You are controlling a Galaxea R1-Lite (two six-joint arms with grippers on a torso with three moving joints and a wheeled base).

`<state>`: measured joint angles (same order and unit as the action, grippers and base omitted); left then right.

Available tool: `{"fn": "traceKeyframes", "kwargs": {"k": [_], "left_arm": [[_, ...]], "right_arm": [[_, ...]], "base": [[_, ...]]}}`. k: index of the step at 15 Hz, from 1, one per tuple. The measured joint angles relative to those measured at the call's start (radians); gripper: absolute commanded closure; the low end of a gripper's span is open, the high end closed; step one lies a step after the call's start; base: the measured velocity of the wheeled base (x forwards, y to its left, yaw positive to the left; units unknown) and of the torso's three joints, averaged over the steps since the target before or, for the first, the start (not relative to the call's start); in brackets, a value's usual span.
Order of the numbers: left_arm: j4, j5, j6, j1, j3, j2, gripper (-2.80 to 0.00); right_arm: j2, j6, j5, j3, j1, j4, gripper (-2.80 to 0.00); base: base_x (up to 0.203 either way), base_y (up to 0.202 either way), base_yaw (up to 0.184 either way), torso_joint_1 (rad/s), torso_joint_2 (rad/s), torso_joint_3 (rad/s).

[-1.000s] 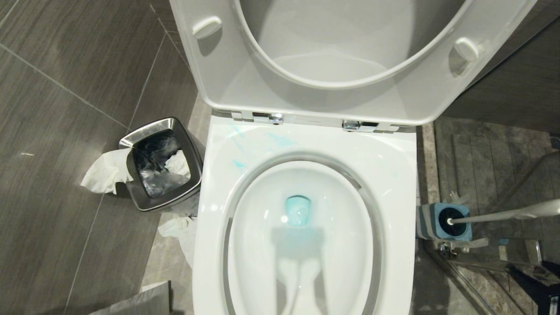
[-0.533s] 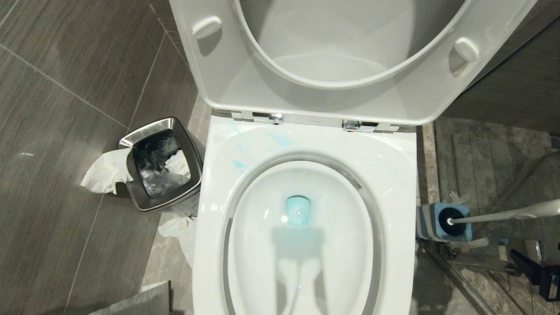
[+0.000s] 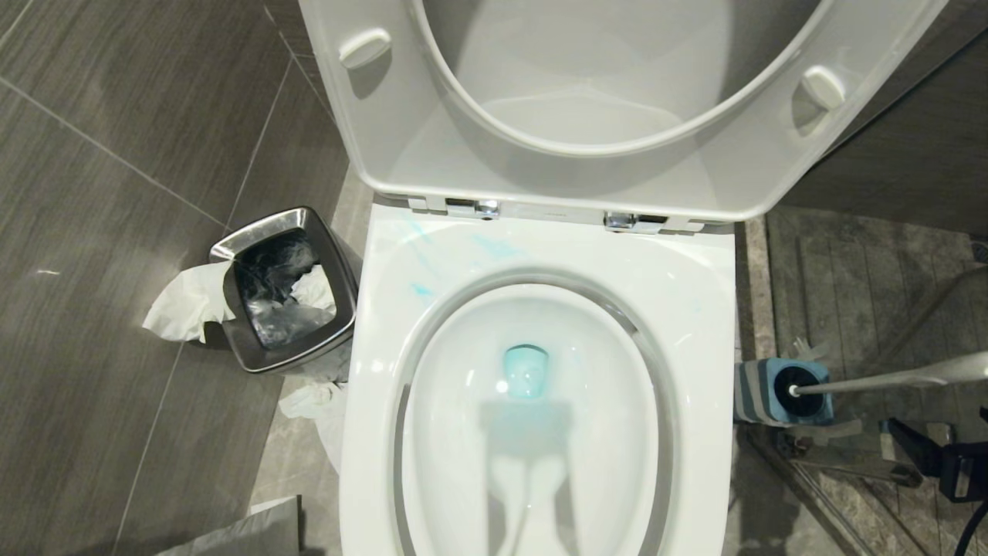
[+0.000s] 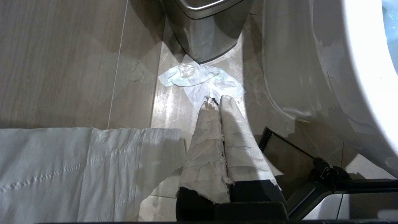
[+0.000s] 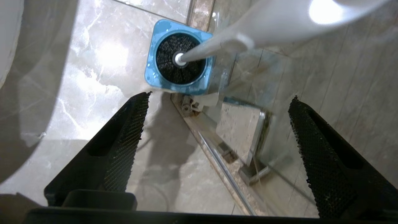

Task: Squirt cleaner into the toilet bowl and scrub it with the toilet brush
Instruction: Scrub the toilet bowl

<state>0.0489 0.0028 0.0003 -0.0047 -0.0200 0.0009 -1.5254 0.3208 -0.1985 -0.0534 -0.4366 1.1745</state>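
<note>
- The left gripper, its two fingers wrapped in pale paper and pressed together on nothing, hangs low over the grey tiled floor beside the toilet's outer wall; a crumpled white tissue lies on the floor just past its tips.
- The right gripper hovers above the floor at the toilet's right side, its black ribbed fingers spread wide with nothing between them — in the head view it shows only at the right edge.
- The large white glossy ceramic toilet bowl fills the middle: a squarish rim around an oval basin, chrome hinges at the back edge, white plastic seat and lid tipped up.
- The cleaner shows as a turquoise tint pooled at the drain in the basin's centre, with thin pale blue smears on the rim's back left corner.
- The toilet brush — long slim white plastic handle, round black bristle head — stands in a squat grey-and-blue square holder on the floor just beside the bowl's right edge; the head sits down in the holder and the handle leans away to the right, above the spread right fingers and apart from them.
- A small square steel waste bin with a black liner stands near the bowl's left back corner, white tissue draped over its edge.
</note>
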Motion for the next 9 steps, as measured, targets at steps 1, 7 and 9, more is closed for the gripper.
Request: {"fn": "traceKeyframes", "kwargs": {"k": [1, 7, 9], "left_arm": [[0.000, 0.000, 0.000, 0.000, 0.000, 0.000, 0.00], [0.000, 0.000, -0.001, -0.001, 0.000, 0.000, 0.00], [0.000, 0.000, -0.001, 0.000, 0.000, 0.000, 0.00]], "right_arm": [[-0.016, 0.000, 0.000, -0.009, 0.000, 0.019, -2.80], [-0.108, -0.002, 0.000, -0.034, 0.003, 0.073, -2.80], [-0.128, -0.003, 0.000, -0.056, 0.005, 0.071, -2.80]], "base": [[0.000, 0.000, 0.000, 0.000, 0.00, 0.000], [0.000, 0.000, 0.000, 0.000, 0.00, 0.000], [0.000, 0.000, 0.000, 0.000, 0.00, 0.000]]}}
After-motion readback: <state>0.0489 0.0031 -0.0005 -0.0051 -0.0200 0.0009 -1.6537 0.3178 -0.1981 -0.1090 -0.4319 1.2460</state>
